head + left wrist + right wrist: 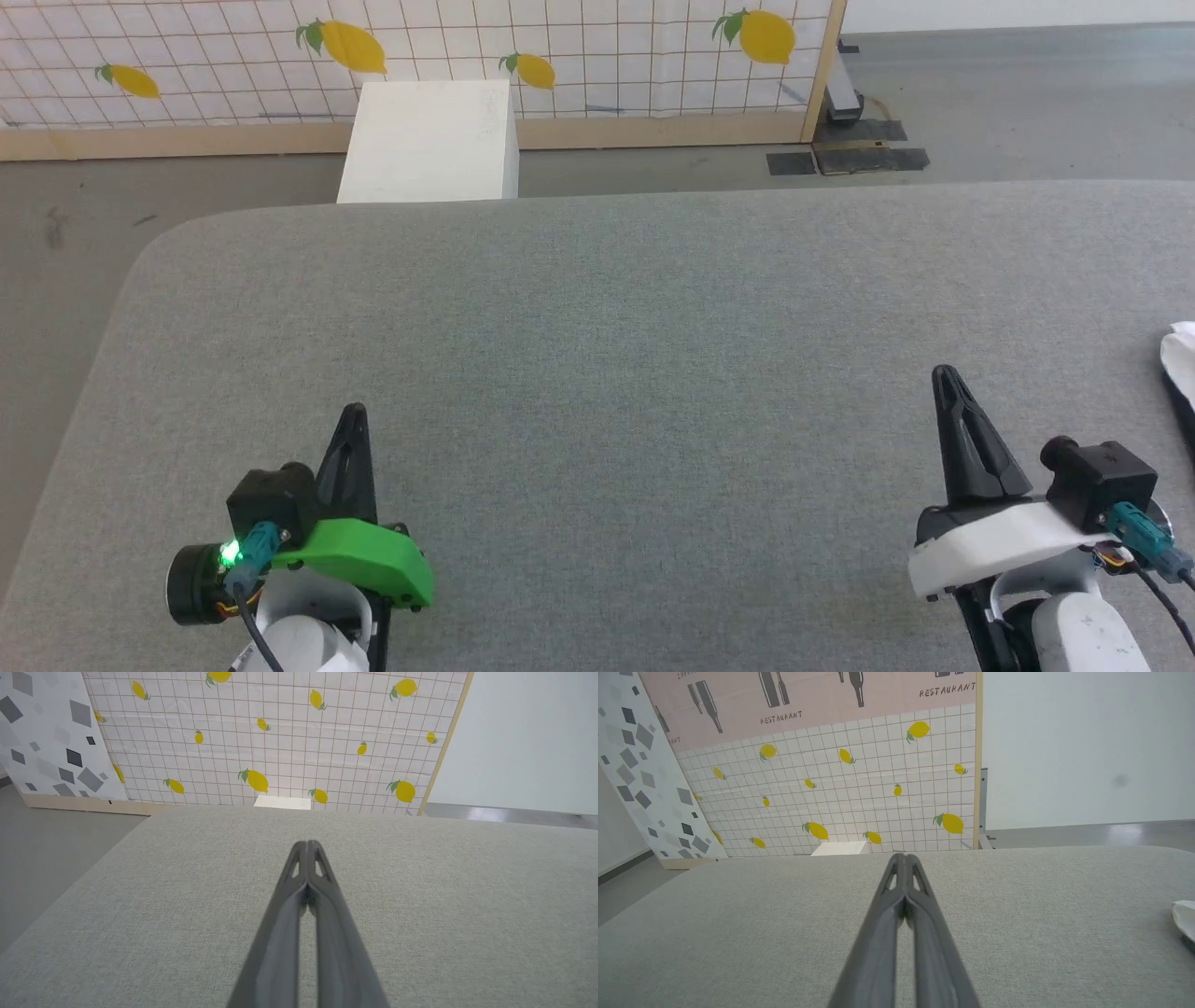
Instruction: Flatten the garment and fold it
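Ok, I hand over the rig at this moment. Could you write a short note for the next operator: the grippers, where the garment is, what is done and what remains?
Left gripper: fingers shut, holding nothing, over the near left of the grey table.
Right gripper: fingers shut, holding nothing, over the near right.
Garment: a white corner with a dark edge lies on the table at the far right, apart from the right gripper; the rest is out of frame.
Done: nothing that can be seen; the garment is untouched.
Left: bring it to the middle, flatten it, fold it.
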Available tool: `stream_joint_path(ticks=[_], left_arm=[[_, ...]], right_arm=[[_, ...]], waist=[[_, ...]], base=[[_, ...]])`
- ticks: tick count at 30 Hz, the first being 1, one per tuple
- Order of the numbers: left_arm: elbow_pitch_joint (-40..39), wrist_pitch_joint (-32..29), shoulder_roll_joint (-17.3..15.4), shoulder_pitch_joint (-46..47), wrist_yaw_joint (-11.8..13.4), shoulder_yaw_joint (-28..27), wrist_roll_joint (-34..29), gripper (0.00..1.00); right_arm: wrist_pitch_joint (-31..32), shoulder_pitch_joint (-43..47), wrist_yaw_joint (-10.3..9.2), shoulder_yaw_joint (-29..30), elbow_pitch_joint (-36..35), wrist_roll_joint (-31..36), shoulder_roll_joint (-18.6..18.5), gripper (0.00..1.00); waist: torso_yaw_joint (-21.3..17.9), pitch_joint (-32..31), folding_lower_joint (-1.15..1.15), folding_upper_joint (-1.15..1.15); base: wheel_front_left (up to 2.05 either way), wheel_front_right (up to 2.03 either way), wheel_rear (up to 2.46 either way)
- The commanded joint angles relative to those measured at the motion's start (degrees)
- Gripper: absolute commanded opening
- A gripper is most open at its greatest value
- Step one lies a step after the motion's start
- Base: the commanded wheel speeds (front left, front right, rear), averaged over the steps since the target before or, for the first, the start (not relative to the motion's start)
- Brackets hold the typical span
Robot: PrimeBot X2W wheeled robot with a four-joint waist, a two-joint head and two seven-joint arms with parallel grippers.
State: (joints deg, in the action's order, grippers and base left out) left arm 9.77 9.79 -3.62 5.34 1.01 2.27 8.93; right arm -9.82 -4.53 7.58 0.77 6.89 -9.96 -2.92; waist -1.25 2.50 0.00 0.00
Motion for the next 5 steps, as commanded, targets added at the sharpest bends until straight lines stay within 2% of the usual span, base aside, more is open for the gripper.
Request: stream_joint_path(ticks=[1, 5], left_arm=[[-0.5, -0.3, 0.2, -0.8, -0.3, -0.2, -0.7, 0.00], [-1.0, -0.7, 0.3, -1.0, -0.3, -0.3, -1.1, 0.00]], right_arm=[[0.3, 1.1, -0.03, -0.1, -0.6, 0.7, 0.0, 0.00], [0.8, 1.2, -0.03, -0.1, -0.9, 1.2, 0.0, 0.00]], waist=[[0.0, 0.0, 0.00, 0.00], [0.1, -0.2, 0.00, 0.00]], base=[[0.00, 0.00, 0.00], [0.00, 0.00, 0.00]])
